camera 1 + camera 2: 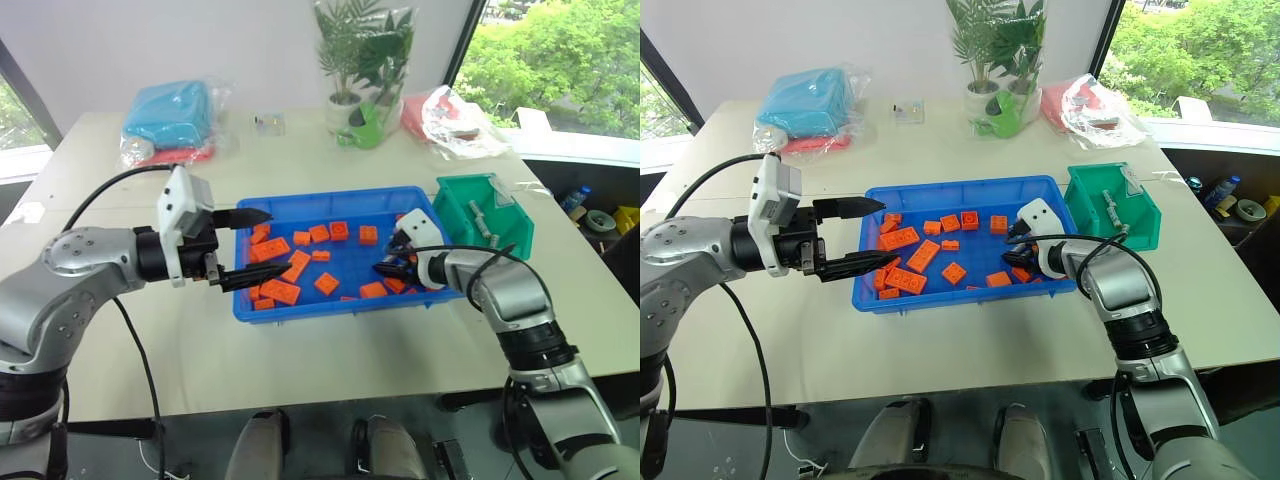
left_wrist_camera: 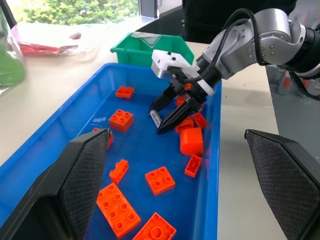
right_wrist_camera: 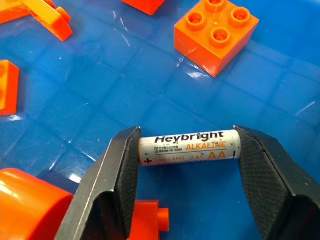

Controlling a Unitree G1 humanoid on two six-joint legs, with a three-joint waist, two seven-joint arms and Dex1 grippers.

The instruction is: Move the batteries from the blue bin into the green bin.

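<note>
The blue bin lies mid-table with several orange bricks scattered in it. At its right end my right gripper reaches down to the bin floor. In the right wrist view its fingers press on both ends of a white-labelled AA battery, gripping it lengthwise. That battery sits low among bricks. My left gripper hovers open and empty over the bin's left end. The green bin stands just right of the blue bin with a couple of grey batteries inside.
At the table's back stand a potted plant, a blue bagged bundle on the left and a red bagged item on the right. A small clear packet lies between them. The table's right edge runs close behind the green bin.
</note>
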